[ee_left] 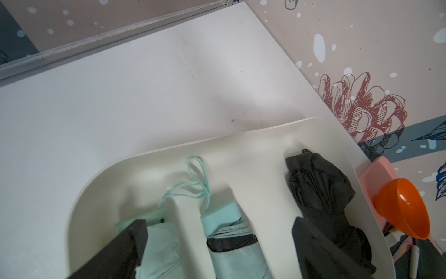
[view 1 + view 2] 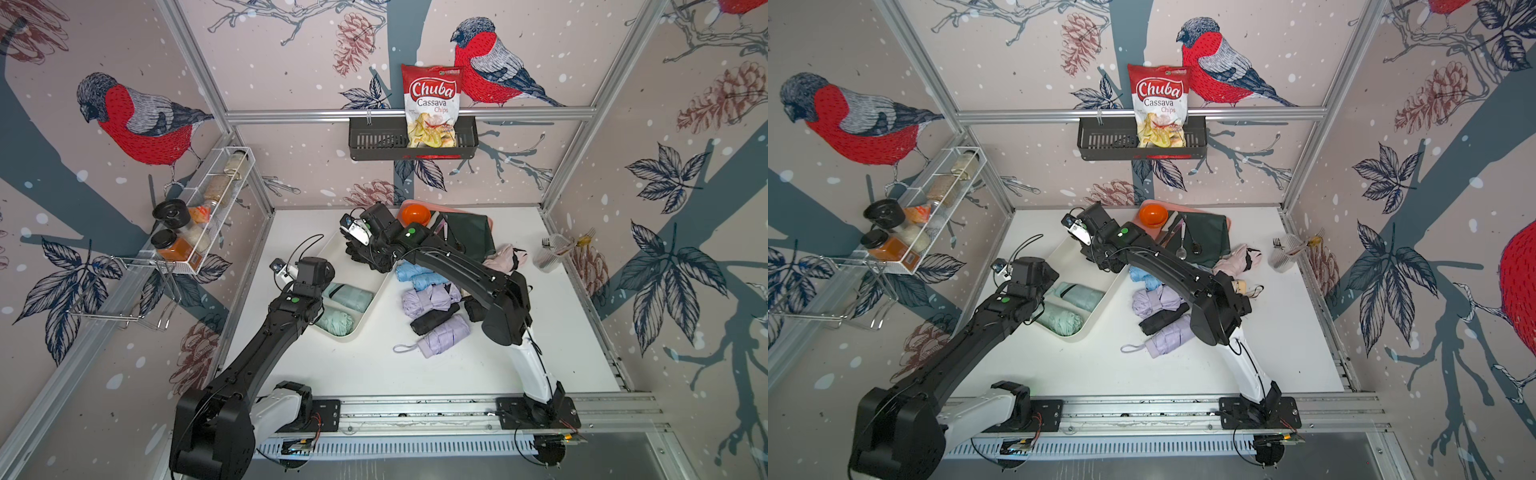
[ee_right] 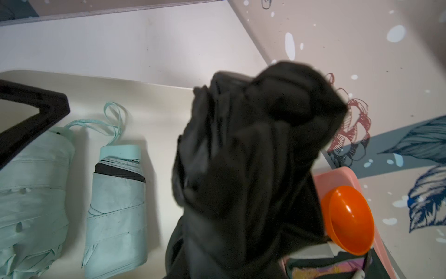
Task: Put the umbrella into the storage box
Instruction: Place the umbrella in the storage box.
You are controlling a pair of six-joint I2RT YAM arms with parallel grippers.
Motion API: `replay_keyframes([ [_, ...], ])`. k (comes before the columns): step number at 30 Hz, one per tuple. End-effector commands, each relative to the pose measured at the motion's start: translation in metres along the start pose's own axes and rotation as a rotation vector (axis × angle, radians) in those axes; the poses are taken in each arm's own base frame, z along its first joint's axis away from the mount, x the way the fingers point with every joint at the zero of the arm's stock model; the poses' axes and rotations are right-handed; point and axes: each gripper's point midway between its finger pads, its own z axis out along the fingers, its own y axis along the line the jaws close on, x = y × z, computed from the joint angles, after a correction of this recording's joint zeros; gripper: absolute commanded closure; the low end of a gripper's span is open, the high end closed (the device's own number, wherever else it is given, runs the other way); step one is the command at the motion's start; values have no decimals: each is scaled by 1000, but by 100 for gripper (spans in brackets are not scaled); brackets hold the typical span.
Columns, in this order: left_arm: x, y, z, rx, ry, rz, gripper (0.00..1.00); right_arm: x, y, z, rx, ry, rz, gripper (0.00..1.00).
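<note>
Umbrella, black and folded [image 3: 253,157], pinched in the right gripper [image 2: 368,255], with the jaws themselves hidden behind the blurred bundle that fills the right wrist view. Hangs over the far end of the storage box [image 1: 253,154], within its rim. Seen sharply only from the left wrist: capped tip low by the inner wall, unclear whether touching the floor. Largely covered by the right arm in both top views. Left gripper [image 1: 222,241] spread wide and holding nothing, fingers [image 1: 125,246] above two mint umbrellas [image 3: 115,205] lying side by side in the near end of the box. Just beyond the box, pink tray [image 1: 369,174] with orange bowl [image 1: 405,207] on it. Shown in the top views alone: loose pile of folded umbrellas on the table [image 2: 374,374] beside the box, among them a lilac umbrella [image 2: 444,336], a blue umbrella [image 2: 415,274] and a second black umbrella [image 2: 434,318].
</note>
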Motion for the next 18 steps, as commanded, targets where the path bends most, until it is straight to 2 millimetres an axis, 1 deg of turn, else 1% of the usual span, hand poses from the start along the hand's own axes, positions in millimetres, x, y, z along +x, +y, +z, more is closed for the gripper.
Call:
replay_keyframes([
  [1, 1, 7, -1, -14, 6, -27, 3, -3, 14, 9, -59, -12, -102, 100],
  [6, -4, 8, -5, -5, -17, -55, 3, 8, 27, 29, -106, 7, -117, 100],
  [11, -4, 8, -5, 0, -20, -60, 3, 26, 42, 53, -140, 51, -124, 100],
  [14, -3, 8, -5, -2, -18, -58, 3, 41, 39, 70, -107, 95, -123, 100],
  [18, -2, 7, -3, 1, -12, -56, 3, 56, 34, 86, -72, 136, -117, 99],
])
